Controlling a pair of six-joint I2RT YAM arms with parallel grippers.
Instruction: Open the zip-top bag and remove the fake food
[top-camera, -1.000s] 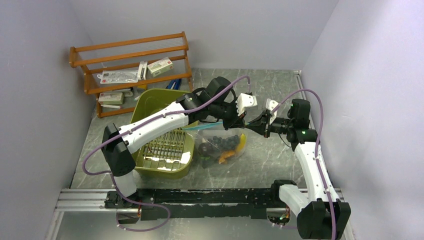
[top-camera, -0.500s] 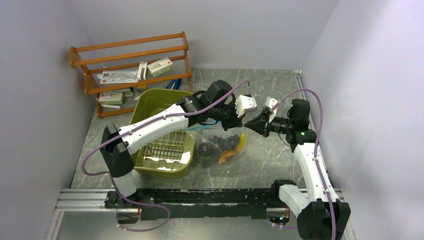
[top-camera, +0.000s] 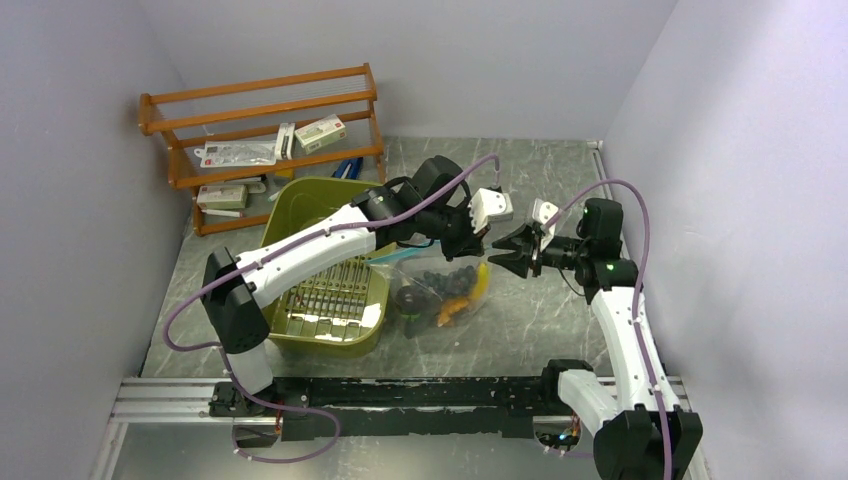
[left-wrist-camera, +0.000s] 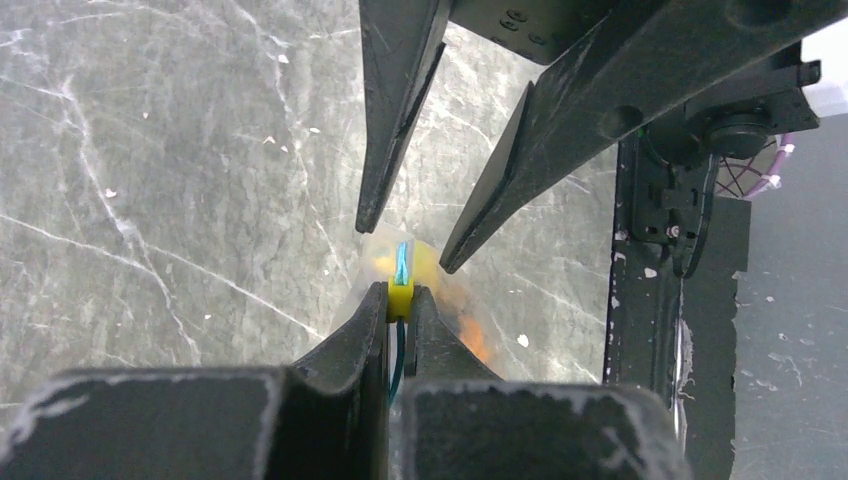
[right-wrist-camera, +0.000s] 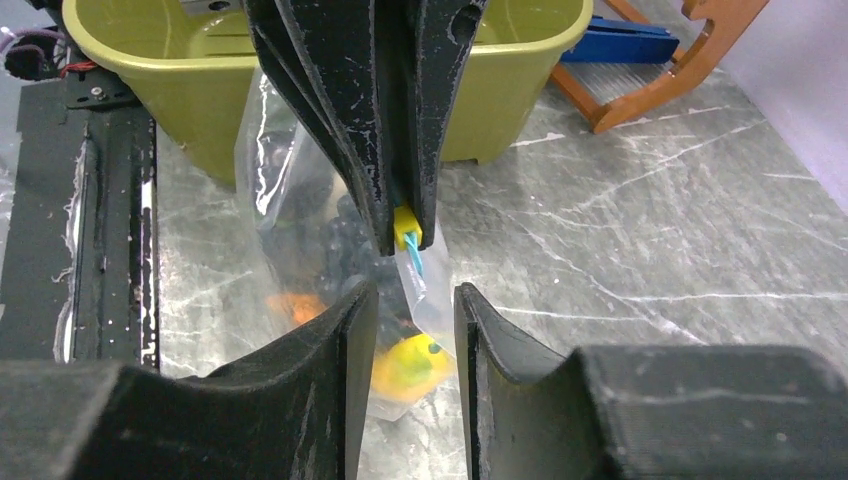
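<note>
Your left pincer (left-wrist-camera: 400, 300) is clamped on the clear crinkly zip-top bag (right-wrist-camera: 290, 200) at its small yellow slider tab (right-wrist-camera: 406, 226), where the light blue-teal zip strip (right-wrist-camera: 414, 262) ends. Your right pincer (right-wrist-camera: 408, 300) faces it with fingers apart, one on each side of the strip's tip, gripping nothing. The bag hangs below the left pincer around the middle of the grey marbled tabletop (top-camera: 520, 310), a little toward its near edge, just beside the olive-green plastic bin (right-wrist-camera: 520, 70). Inside the bag you can see the fake food: a yellow toy banana (right-wrist-camera: 410, 365), an orange piece (right-wrist-camera: 295, 305) and dark grapes (right-wrist-camera: 340, 235).
</note>
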